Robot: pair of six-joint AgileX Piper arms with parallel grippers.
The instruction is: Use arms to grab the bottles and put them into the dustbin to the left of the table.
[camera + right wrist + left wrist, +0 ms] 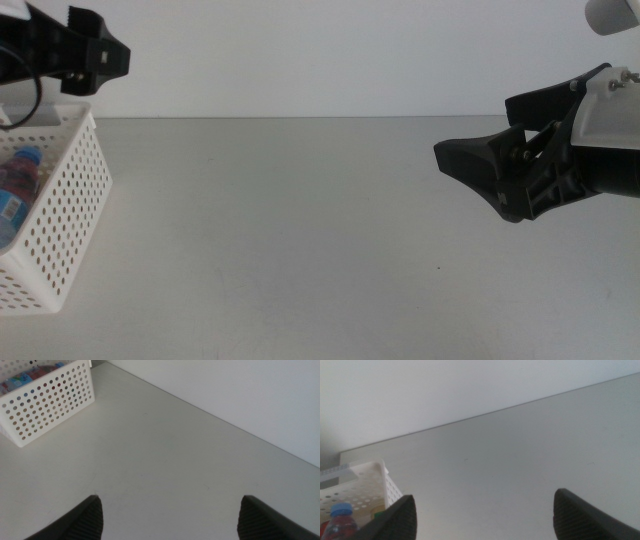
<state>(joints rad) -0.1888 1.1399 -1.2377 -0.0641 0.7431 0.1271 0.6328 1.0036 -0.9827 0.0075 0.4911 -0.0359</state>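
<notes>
A wide, light-grey surface (pixel 300 230) fills the scene, with a plain pale wall behind it. At the far left edge stands the dustbin (pixel 60 215), a white basket with rows of small round holes. Inside it lies a blue-capped bottle (pixel 18 182) with reddish contents and a blue label; it is tilted, its long axis slanting upward with the cap towards the far side. The left wrist view shows the same blue cap (pixel 341 509) and a hint of green beside it, too small to name. No other bottle is visible anywhere on the surface.

The left end effector (pixel 100 52) hangs above the dustbin, near the upper left corner. Its two dark jaws stand well apart and hold nothing. The right end effector (pixel 480 160) hovers over the right side of the surface, pointing left, well apart from the dustbin. Its jaws are also spread wide and hold nothing.

Judged from this, the task looks at or near its end: the bottles that can be seen are in the dustbin. The next move probably calls only for both arms to draw back to rest, unless a bottle lies out of view.
</notes>
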